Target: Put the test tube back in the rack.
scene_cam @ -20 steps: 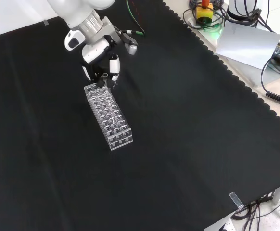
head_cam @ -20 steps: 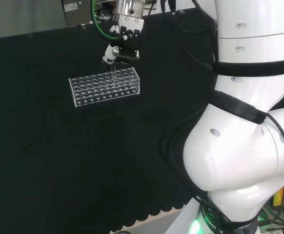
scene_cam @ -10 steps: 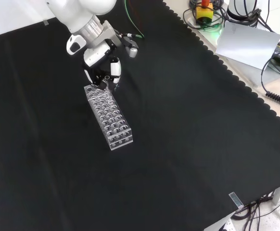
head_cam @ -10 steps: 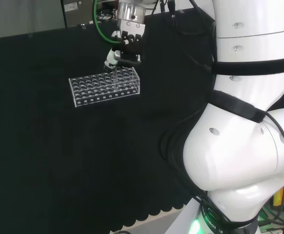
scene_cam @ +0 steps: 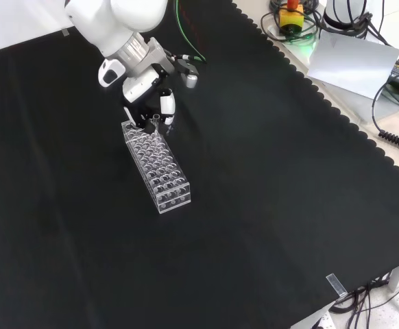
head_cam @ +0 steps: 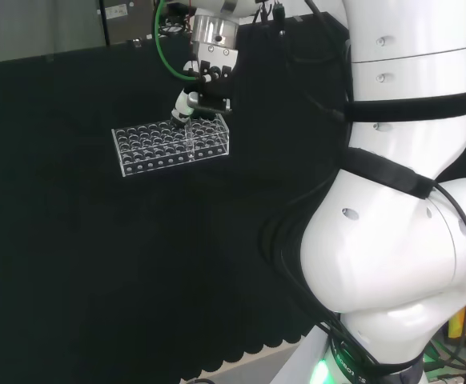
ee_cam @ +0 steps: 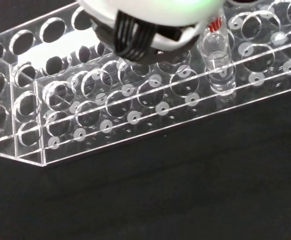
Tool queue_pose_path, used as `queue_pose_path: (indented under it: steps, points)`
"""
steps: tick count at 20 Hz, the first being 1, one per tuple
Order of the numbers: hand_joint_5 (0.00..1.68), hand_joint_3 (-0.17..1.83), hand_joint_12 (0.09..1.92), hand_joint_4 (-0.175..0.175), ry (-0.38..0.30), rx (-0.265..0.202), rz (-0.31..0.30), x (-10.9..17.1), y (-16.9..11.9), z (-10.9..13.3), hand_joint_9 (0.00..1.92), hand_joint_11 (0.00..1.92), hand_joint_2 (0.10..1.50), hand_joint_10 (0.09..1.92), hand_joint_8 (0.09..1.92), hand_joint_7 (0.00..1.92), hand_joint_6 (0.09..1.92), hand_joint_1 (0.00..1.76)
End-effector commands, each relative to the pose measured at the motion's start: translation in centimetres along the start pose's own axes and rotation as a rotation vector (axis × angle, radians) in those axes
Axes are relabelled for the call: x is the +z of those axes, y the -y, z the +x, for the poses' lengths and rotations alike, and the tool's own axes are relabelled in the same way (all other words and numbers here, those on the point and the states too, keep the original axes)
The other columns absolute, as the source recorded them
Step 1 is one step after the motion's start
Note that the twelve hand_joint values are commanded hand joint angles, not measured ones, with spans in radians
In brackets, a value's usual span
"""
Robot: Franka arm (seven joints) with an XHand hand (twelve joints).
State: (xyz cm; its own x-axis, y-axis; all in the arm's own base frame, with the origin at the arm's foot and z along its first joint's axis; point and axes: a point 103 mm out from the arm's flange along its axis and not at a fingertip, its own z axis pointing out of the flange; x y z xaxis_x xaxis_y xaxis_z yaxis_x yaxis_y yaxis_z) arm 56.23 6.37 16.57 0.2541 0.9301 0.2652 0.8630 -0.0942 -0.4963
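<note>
A: Where do we see the hand [head_cam: 202, 90] in the head view?

B: In the upper middle of the frame, just above the right end of the clear test tube rack [head_cam: 171, 146]. In the front view we find the hand [scene_cam: 151, 103] in the upper left, at the rack's [scene_cam: 156, 166] upper end, with the arm's white link above it.

A: And the test tube [ee_cam: 218, 65]?

B: In the wrist view we see it standing upright in a hole at the rack's [ee_cam: 110, 117] front row, its rounded bottom down between the clear shelves. In the front view the tube's clear top [scene_cam: 155, 118] shows at the fingers [scene_cam: 166, 106], at the rack's upper end.

A: Do we call the hand closed on it?

B: The fingers curl down around the tube's top in the front view, so we take it as gripping the test tube.

A: What lies beneath?

B: The black cloth [scene_cam: 268, 192], with the rack standing on it.
</note>
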Motion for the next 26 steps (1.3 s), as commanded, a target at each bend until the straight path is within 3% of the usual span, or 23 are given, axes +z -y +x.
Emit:
queue_pose_path:
  steps: [1,3,5,7,10,15,18,20,26]
  points:
    - [1.32,0.57,0.87,-0.175,0.004,-0.006,0.008,0.4,-0.2,0.3,1.64,1.3,0.69,0.72,0.51,1.71,0.54,1.23]
    - [1.32,0.57,0.87,-0.175,0.001,-0.003,0.008,0.5,-0.2,0.3,1.64,1.31,0.69,0.72,0.51,1.71,0.54,1.23]
    - [1.31,0.57,0.89,-0.175,-0.048,-0.002,0.027,0.4,-0.3,0.1,1.63,1.29,0.69,0.72,0.51,1.7,0.55,1.23]
    - [1.29,0.63,1.0,-0.175,-0.082,-0.009,0.045,0.2,-0.5,0.0,1.56,1.23,0.66,0.76,0.58,1.46,0.6,1.28]
    - [1.16,0.39,1.23,-0.175,-0.104,-0.019,0.044,-0.2,-0.4,-0.2,1.4,1.03,0.83,0.78,0.72,1.23,0.73,1.29]
    - [1.09,0.12,1.35,-0.175,-0.103,-0.039,0.043,-0.9,0.2,0.1,1.27,0.85,0.99,0.78,0.78,1.19,0.81,1.22]
    - [0.98,0.54,1.35,-0.175,-0.097,-0.047,0.026,-2.3,0.8,0.4,1.25,0.82,0.71,0.76,0.75,1.2,0.73,1.23]
    - [0.96,0.75,1.35,-0.175,-0.091,-0.052,0.009,-3.4,1.1,0.7,1.24,0.81,0.6,0.75,0.75,1.19,0.72,1.23]
    - [0.94,0.83,1.35,-0.175,-0.068,-0.074,-0.052,-7.5,2.5,1.9,1.23,0.8,0.55,0.74,0.75,1.17,0.71,1.23]
